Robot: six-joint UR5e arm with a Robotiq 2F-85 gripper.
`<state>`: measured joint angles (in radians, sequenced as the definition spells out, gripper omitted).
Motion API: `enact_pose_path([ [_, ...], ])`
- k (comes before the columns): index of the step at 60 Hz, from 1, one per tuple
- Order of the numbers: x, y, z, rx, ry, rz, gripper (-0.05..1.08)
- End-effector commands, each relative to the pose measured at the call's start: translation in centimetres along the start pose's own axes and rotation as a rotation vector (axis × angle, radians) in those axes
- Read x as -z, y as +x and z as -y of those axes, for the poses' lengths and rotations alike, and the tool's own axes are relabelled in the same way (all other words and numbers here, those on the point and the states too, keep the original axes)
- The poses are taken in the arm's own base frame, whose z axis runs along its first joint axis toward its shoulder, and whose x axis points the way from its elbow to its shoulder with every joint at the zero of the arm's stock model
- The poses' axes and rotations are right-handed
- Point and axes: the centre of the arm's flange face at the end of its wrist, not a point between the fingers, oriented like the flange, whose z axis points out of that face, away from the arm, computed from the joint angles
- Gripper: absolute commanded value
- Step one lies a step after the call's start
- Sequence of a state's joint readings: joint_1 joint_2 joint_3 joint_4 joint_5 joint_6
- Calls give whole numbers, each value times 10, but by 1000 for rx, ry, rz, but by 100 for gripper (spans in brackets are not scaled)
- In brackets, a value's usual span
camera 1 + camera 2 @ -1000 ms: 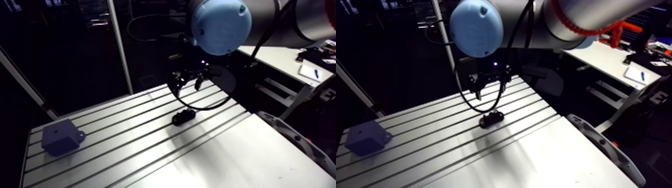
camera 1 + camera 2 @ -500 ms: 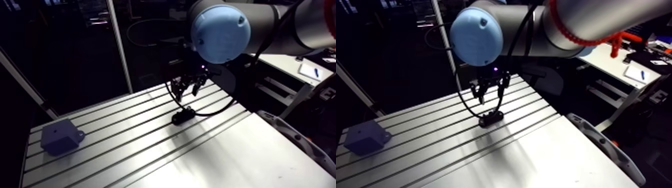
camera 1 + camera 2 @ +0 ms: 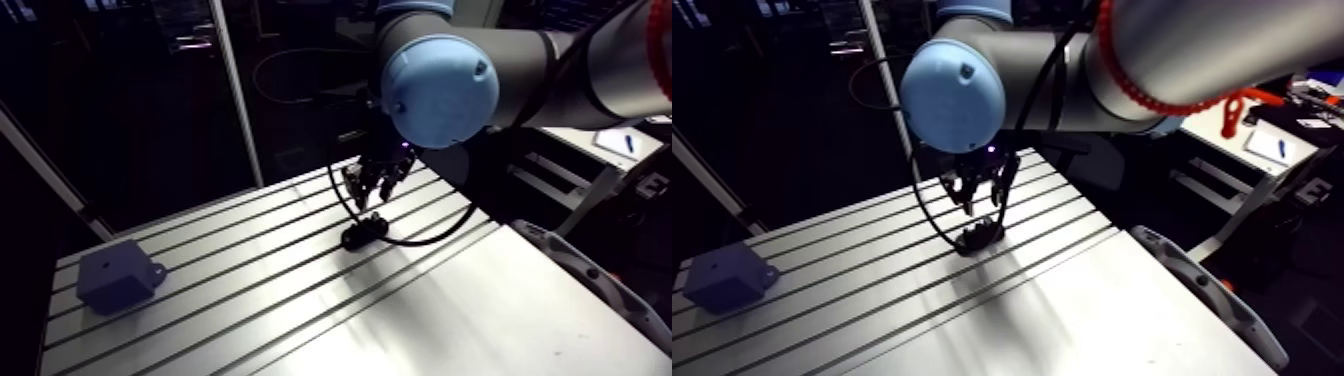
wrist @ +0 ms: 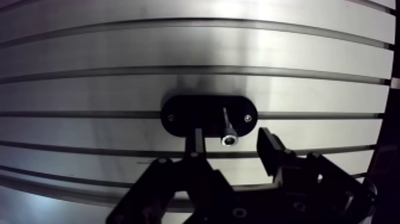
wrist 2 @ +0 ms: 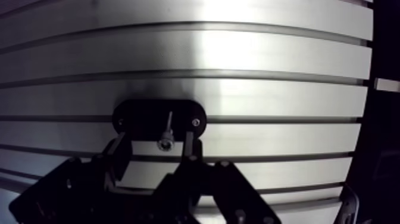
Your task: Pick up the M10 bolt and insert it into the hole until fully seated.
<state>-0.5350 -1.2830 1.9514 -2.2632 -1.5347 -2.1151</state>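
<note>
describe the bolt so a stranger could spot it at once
On the slotted aluminium table, find the black oval holder under the open pincer. The bolt is the slim shiny pin standing up out of it, with a round socket head; the holder is flat and dark, and the blue-grey block sits far off.

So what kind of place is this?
Probably a robot workshop or lab bench: there's a slotted metal table, a gripper hanging open over a bolt standing in a black holder, and a grey block.
</note>
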Motion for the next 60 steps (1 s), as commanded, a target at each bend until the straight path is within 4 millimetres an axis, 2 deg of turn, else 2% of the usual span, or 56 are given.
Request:
enact_pose_path([
  [1, -4, -3, -5, -3, -6, -9, 45],
  [8, -6, -3, -6, -4, -4, -6, 48],
  [60, -25, -6, -5, -6, 6, 14, 53],
])
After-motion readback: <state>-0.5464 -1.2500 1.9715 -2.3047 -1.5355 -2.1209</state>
